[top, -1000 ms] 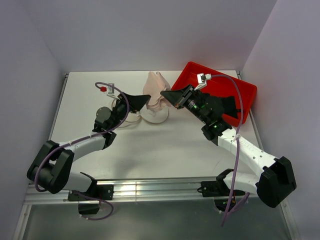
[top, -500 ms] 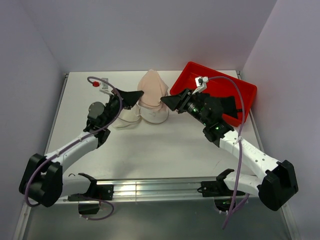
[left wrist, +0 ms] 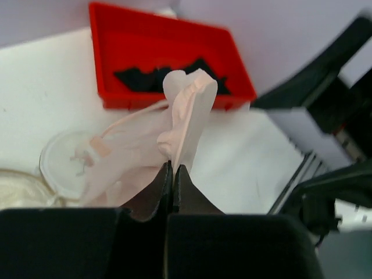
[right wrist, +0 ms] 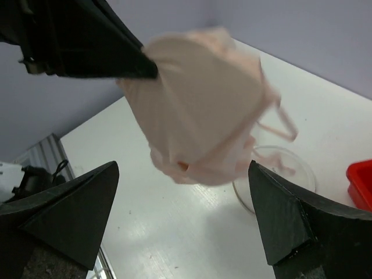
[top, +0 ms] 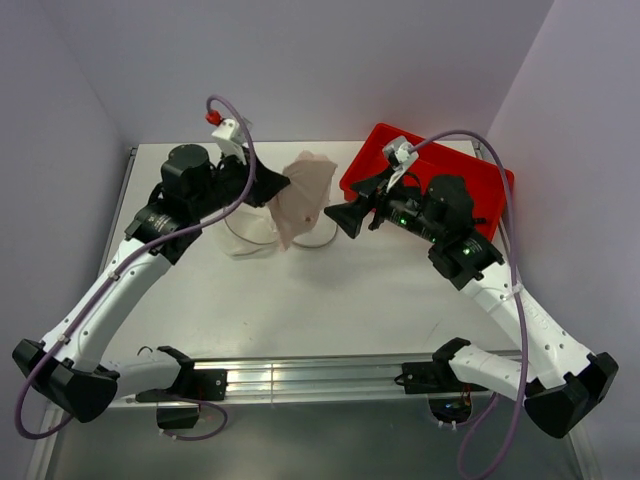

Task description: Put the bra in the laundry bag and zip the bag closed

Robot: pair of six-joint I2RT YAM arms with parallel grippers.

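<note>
The pale pink bra [top: 300,195] hangs in the air above the table, pinched at its upper edge by my left gripper [top: 286,184], which is shut on it. From the left wrist the fabric [left wrist: 183,116] rises out of the closed tips [left wrist: 172,170]. The laundry bag [top: 248,238] lies opened flat under it as translucent whitish rings; one round half [left wrist: 63,165] shows on the white table. My right gripper [top: 338,216] stands open just right of the bra, not touching it. In its wrist view the bra [right wrist: 197,110] dangles above the wide gap [right wrist: 183,166], the bag's rim [right wrist: 293,168] behind.
A red plastic tray [top: 470,185] sits at the back right with dark items [left wrist: 151,78] in it, close behind the right arm. The left arm's black finger [right wrist: 110,52] reaches into the right wrist view from the upper left. The walls enclose the table on three sides.
My right gripper opened and let go of the bra, drawing slightly back. The left gripper shut on the bra and took it over in the air.
</note>
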